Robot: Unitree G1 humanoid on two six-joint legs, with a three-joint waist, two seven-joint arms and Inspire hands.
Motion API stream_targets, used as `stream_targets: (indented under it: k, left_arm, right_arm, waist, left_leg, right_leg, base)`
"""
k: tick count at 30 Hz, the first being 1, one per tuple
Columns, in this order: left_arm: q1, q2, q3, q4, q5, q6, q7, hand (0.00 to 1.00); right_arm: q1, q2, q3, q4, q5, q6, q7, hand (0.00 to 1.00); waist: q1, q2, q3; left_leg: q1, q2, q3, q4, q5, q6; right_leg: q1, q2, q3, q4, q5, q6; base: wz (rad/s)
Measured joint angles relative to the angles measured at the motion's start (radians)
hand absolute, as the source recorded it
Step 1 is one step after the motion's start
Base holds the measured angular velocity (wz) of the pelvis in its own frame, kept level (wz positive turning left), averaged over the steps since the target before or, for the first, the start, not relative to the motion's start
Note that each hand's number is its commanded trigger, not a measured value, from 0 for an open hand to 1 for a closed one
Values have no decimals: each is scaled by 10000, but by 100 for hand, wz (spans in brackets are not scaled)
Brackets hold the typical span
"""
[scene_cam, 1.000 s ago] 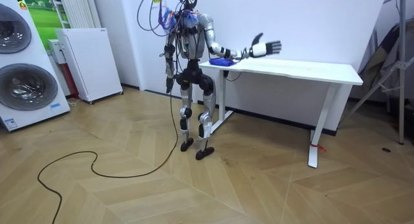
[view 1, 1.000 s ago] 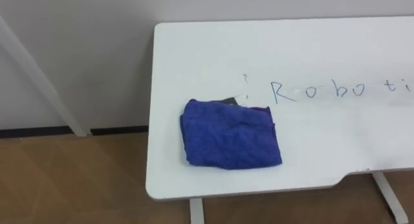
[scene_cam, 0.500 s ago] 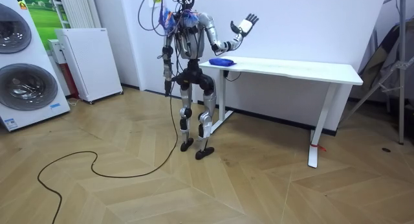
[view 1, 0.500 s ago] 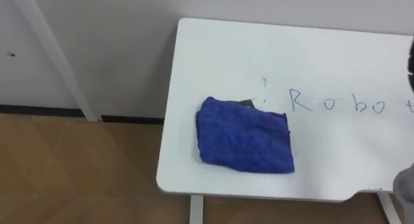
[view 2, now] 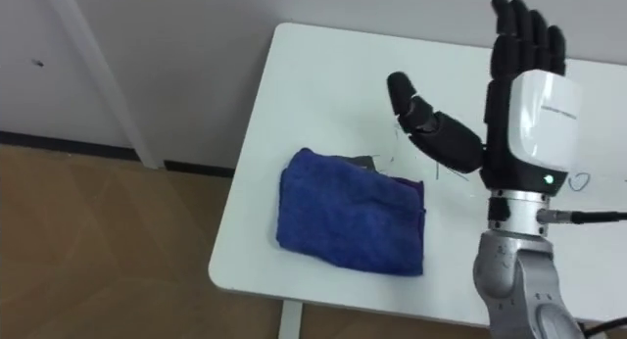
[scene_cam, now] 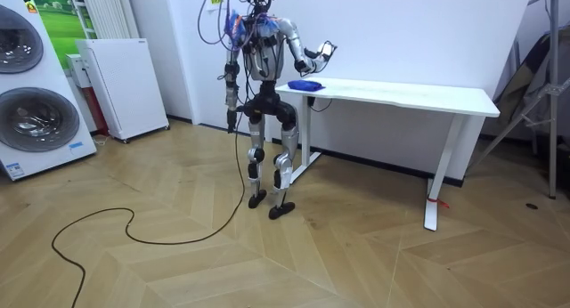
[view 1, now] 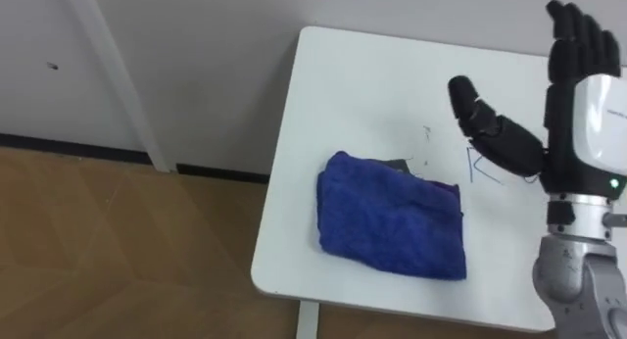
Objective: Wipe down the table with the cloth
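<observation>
Standing on a herringbone wood floor (scene_cam: pixel 267 255), the robot is at the room view's left end of a long white worktop (scene_cam: pixel 419 96) that is set against a pale wall (view 1: pixel 196 55). Farther along the room view's left are two stacked washing machines (scene_cam: pixel 36 85) and a low white cabinet (scene_cam: pixel 120 85). A white slanted post (view 1: pixel 118 74) leans across the wall beside the worktop's short end.

On the worktop, near that short end and close to the front edge, lies the blue cloth (view 1: pixel 392 217), folded into a rumpled rectangle and flat on the surface. Neither hand touches it.

The right robot hand (view 1: pixel 578 94) is raised in the air above the worktop, to the right of the cloth and apart from it. Its fingers stand straight up side by side and the thumb is spread out toward the cloth, so it is open-palmed and holds nothing. The left robot hand (scene_cam: pixel 231 121) hangs low at the robot's side in the room view; its state cannot be told there.

Blue pen strokes (view 1: pixel 480 168) are written on the worktop, partly hidden behind the raised thumb. A small dark thing (view 1: pixel 395 166) peeks out at the cloth's far edge; what it is cannot be told.
</observation>
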Motion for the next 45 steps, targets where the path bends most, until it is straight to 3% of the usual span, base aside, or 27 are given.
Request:
stream_targets:
  k: [3, 7, 15, 21, 30, 33, 45]
  left_arm:
    - [22, 6, -32, -26, 347, 145, -120, 0]
    - [29, 56, -234, -27, 543, 200, -133, 0]
    - [4, 77, -416, -170, 580, 163, -113, 0]
    - [14, 100, -416, -188, 556, 148, -115, 0]
    - [-194, 29, -424, 4, 881, 189, -119, 0]
    - [-210, 17, -510, 74, 880, 188, -117, 0]
    - [-379, -2, -823, 367, 895, 137, -208, 0]
  right_arm:
    - [47, -11, 373, 176, -190, 128, 362, 0]
    - [93, -14, 834, 379, -345, 329, 749, 0]
    - [192, -7, 1193, 679, -744, 289, 1343, 0]
    - [782, 93, 1219, 1171, -1020, 203, 1576, 0]
    - [1537, 266, 1238, 959, -1749, 145, 1645, 0]
    - [1958, 268, 1347, 961, -1695, 118, 1612, 0]
    - [2271, 278, 1939, 1142, -1769, -121, 1582, 0]
  waist:
    - [33, 25, -58]
    - [36, 40, -61]
    - [34, 48, -62]
    - [76, 77, -57]
    - [40, 335, -91]
    - [46, 461, -168]
    - [37, 382, -83]
  left_leg:
    - [3, -24, -134, 8, 0, 0]
    - [9, -48, -218, 25, 1, -1]
    - [-25, -58, -223, 92, 0, 0]
    - [-50, -62, -220, 153, 0, 0]
    - [-214, -57, -115, 238, -1, 1]
    - [-182, -68, -100, 200, -1, 1]
    - [-41, -62, -116, 173, -1, 1]
  right_leg:
    - [104, -1, -74, -73, 0, 0]
    - [177, -7, -141, -133, 0, 1]
    - [177, -26, -144, -123, 0, 1]
    - [235, -31, -137, -116, 0, 1]
    - [153, -34, -72, -116, 1, 0]
    - [171, -30, 35, -114, 1, 1]
    - [260, -22, 62, -121, 0, 1]
  base:
    - [14]
    - [7]
    - [0]
    - [0]
    - [-2]
    - [-2]
    - [0]
